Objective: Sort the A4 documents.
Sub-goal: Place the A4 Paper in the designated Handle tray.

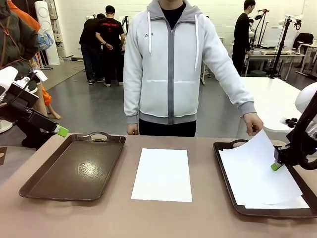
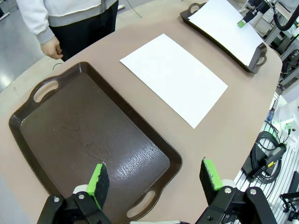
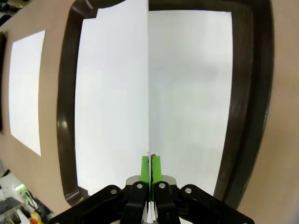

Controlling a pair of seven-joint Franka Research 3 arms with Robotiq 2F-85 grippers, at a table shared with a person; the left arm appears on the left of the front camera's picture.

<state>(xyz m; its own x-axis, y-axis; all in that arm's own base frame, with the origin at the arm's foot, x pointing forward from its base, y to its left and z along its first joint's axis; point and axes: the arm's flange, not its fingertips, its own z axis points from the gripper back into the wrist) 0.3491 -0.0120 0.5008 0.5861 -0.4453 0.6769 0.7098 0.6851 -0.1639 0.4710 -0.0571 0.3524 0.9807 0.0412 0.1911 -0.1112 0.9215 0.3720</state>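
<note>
Paper sheet edge-on — in right hand

A dark brown tray lies at the tan table's left, a second tray at its right.

One sheet on table between left tray and right tray with sheets

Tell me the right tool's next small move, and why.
Probably let go of the pinched sheet. The right tool is shut on its edge, the sheet is only partly raised off the stack, and the person's hand is at its far corner.
</note>
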